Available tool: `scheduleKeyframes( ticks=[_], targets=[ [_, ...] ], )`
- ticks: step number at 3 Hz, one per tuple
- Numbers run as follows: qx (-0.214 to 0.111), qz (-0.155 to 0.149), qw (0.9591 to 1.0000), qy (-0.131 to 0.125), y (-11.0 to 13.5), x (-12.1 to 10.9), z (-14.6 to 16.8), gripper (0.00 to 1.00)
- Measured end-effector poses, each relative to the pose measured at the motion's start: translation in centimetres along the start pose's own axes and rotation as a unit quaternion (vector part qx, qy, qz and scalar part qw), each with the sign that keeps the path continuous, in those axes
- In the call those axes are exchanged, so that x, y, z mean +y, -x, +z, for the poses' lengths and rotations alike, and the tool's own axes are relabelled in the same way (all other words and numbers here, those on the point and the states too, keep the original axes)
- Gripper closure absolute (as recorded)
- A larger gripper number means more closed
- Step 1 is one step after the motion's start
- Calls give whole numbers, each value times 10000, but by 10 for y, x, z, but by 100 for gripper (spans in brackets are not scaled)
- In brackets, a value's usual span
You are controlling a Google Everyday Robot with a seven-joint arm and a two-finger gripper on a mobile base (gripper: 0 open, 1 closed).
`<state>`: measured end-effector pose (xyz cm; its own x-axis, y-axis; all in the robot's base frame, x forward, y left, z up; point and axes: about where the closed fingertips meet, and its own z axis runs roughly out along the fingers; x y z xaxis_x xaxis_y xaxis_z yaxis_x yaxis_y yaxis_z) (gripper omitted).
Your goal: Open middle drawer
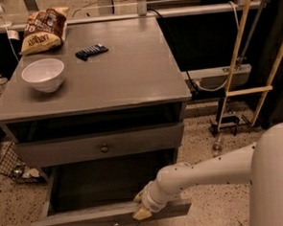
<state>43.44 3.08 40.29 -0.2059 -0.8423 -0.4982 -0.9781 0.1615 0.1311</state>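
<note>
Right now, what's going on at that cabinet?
The robot's arm reaches in from the lower right, with its end effector at the top edge of the middle drawer front, right of centre. That drawer is pulled well out and its dark inside shows. The taller drawer front above it sits further back. On the cabinet top are a white bowl, a snack bag and a small dark bar, all untouched.

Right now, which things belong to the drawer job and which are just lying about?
Job: middle drawer, pulled out; gripper at its front edge.
Lying about: white bowl, chip bag, dark bar, all on the cabinet top; upper drawer.
</note>
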Motion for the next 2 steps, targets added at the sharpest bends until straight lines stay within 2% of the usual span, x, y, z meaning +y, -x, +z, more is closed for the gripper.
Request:
scheduleKeyframes(
  ticks=[2],
  targets=[
    [3,-4,10000,24,0,2,2,28]
  ],
)
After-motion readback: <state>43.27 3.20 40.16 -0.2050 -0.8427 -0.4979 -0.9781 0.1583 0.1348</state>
